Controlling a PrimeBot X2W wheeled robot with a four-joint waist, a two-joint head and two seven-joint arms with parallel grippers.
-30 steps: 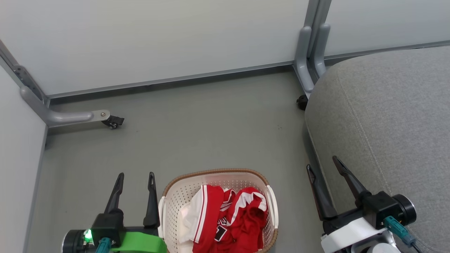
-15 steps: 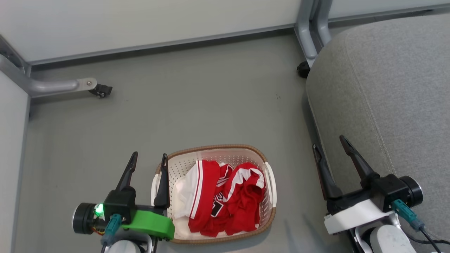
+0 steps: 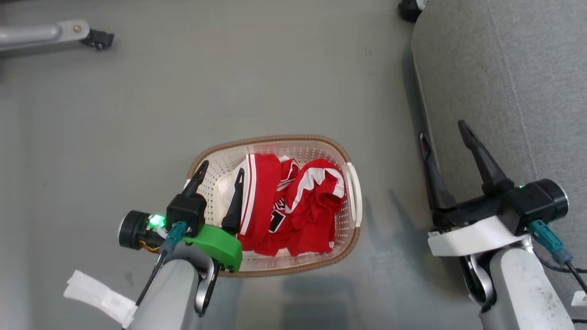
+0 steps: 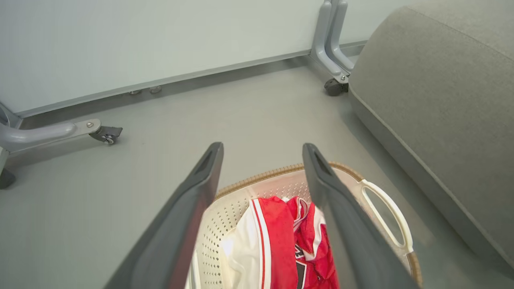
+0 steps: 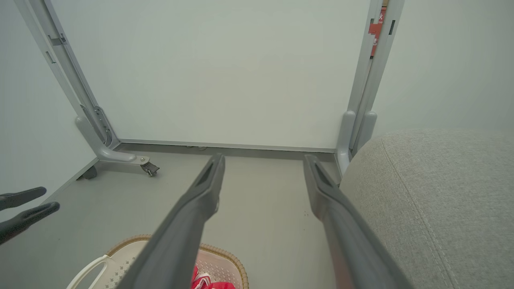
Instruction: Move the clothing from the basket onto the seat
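The cream basket (image 3: 351, 201) with its brown rim stands on the grey floor, and the red clothing (image 3: 298, 206) lies crumpled inside it. My left gripper (image 3: 222, 167) is open above the basket's left part, one finger near the rim and one beside the clothing's white-striped edge. From the left wrist, the open left gripper (image 4: 263, 146) frames the clothing (image 4: 277, 241) and the basket (image 4: 261, 176). My right gripper (image 3: 441, 130) is open along the edge of the grey seat (image 3: 504, 91). The right wrist view has the right gripper (image 5: 264, 158) open, the basket (image 5: 225, 257) low and the seat (image 5: 441, 192) to the right.
Grey partition feet with black castors stand at the far left (image 3: 96, 39) and by the seat's far corner (image 3: 408, 9). Pale partition walls (image 5: 225, 72) close the space behind. A white tag (image 3: 98, 293) hangs off my left forearm. Open floor lies beyond the basket.
The head camera has tilted down, so the whole picture shifted. My left gripper has moved right, from beside the basket to over its left part. The right gripper stays by the seat's edge.
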